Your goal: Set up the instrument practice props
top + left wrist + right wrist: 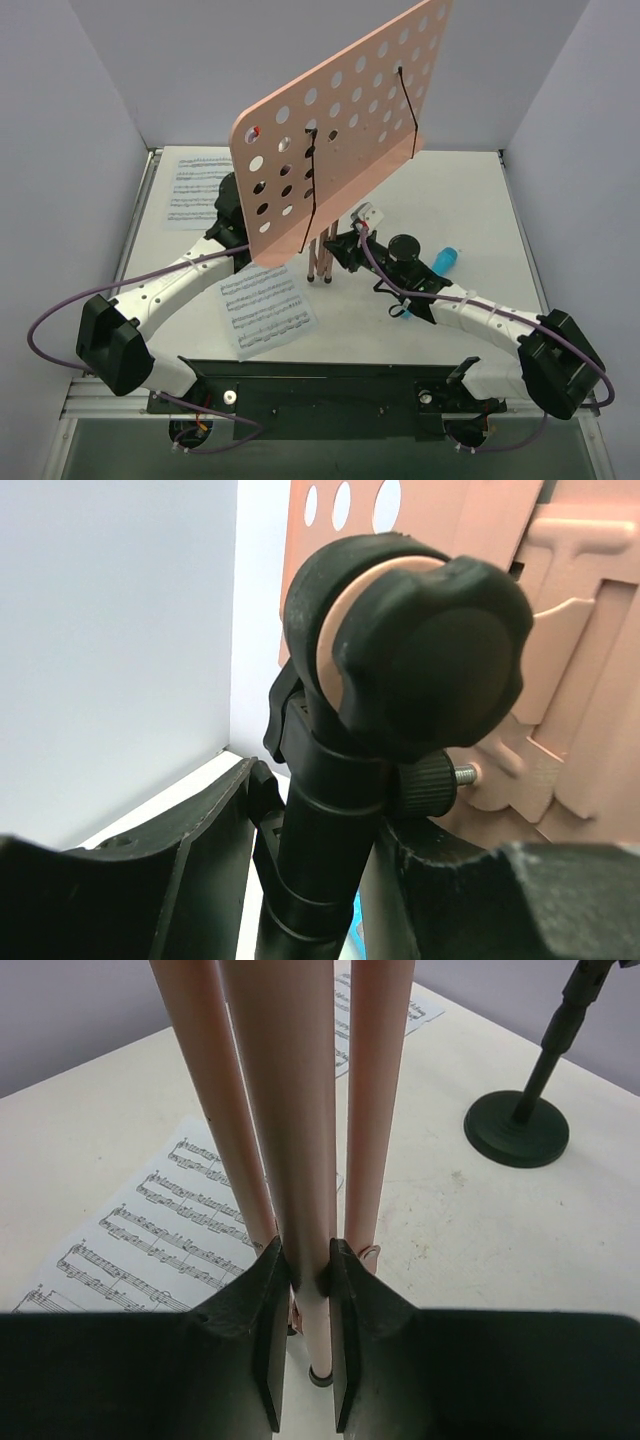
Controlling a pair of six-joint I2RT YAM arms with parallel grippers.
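The pink perforated desk (340, 120) stands tilted high over the table, two black wire page-holders (312, 185) on its face. Below it the pink tripod (322, 262) hangs folded, legs together. My left gripper (232, 218) reaches behind the desk. In the left wrist view it (320, 880) is shut on the stand's black post (325, 810), just under the round black knob (430, 655). My right gripper (335, 247) is shut on the middle pink leg (300, 1140) near its foot, its fingers (235, 1330) on either side. One sheet-music page (265, 308) lies near the front, another (195, 188) at the back left.
A black round-base stand (405, 248) sits right of the tripod, also in the right wrist view (515, 1128). A blue object (447, 260) lies below my right gripper. Grey walls close in the left, right and back of the white table (470, 200).
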